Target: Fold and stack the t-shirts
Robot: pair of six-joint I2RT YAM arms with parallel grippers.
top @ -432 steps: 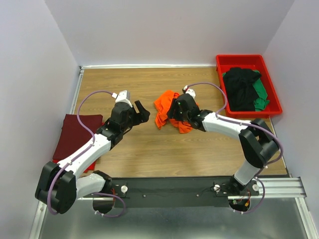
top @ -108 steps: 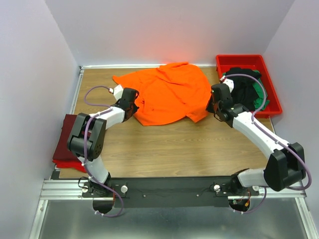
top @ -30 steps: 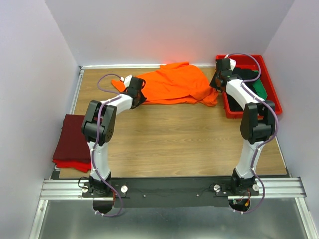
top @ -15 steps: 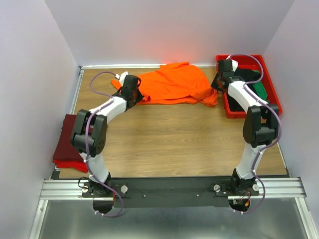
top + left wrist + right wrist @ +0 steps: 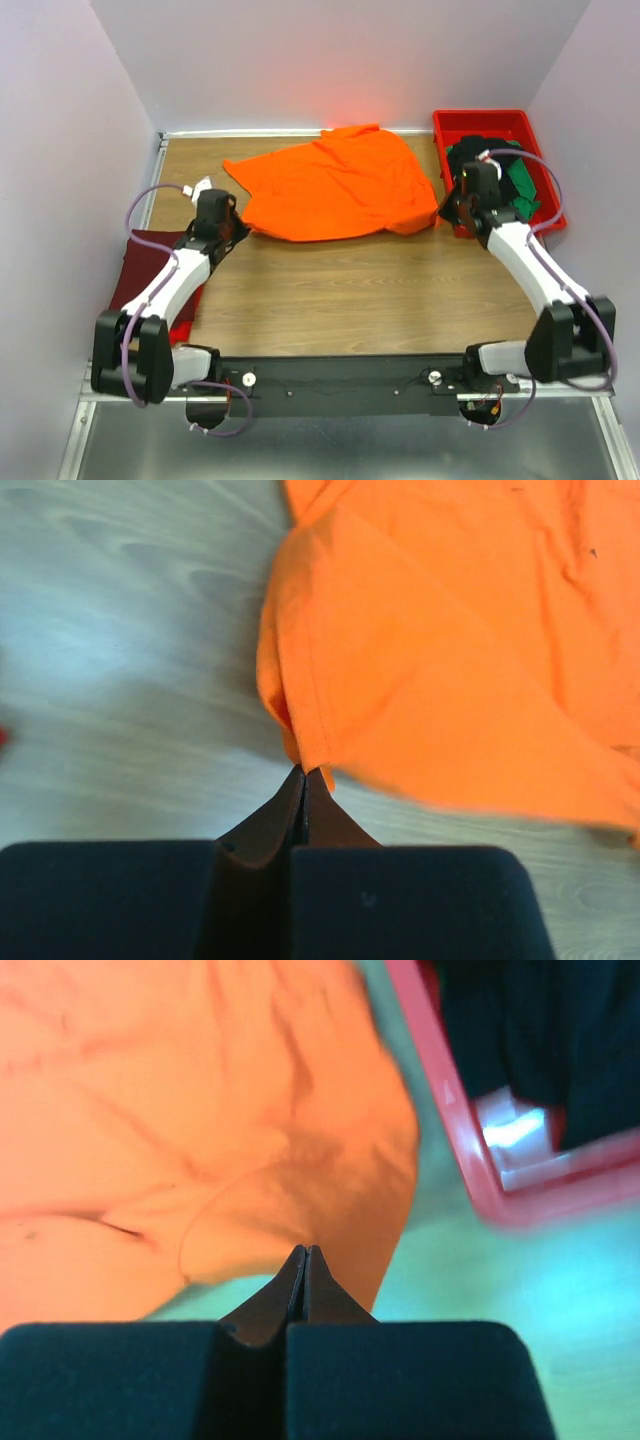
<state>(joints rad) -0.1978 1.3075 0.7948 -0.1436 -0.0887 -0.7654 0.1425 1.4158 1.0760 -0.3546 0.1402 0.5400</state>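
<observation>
The bright orange cloth t-shirt [image 5: 335, 185] is now lying opened out across the far middle of the wooden worktop [image 5: 350, 290], where a moment ago it was bunched in a narrow band along the back edge; both arms have been drawing it toward the near side. The left fingers [image 5: 303, 780] are pressing together on its near left corner; the right fingers [image 5: 306, 1255] are pinching the hem at its near right corner, just beside the rigid red plastic tray [image 5: 480, 116]. The crumpled black t-shirt [image 5: 465, 152] and green t-shirt [image 5: 525, 185] are waiting in that tray; the folded maroon t-shirt [image 5: 140, 265] is lying at the left edge. The spreading is still going on, and the first fold is probably coming next.
</observation>
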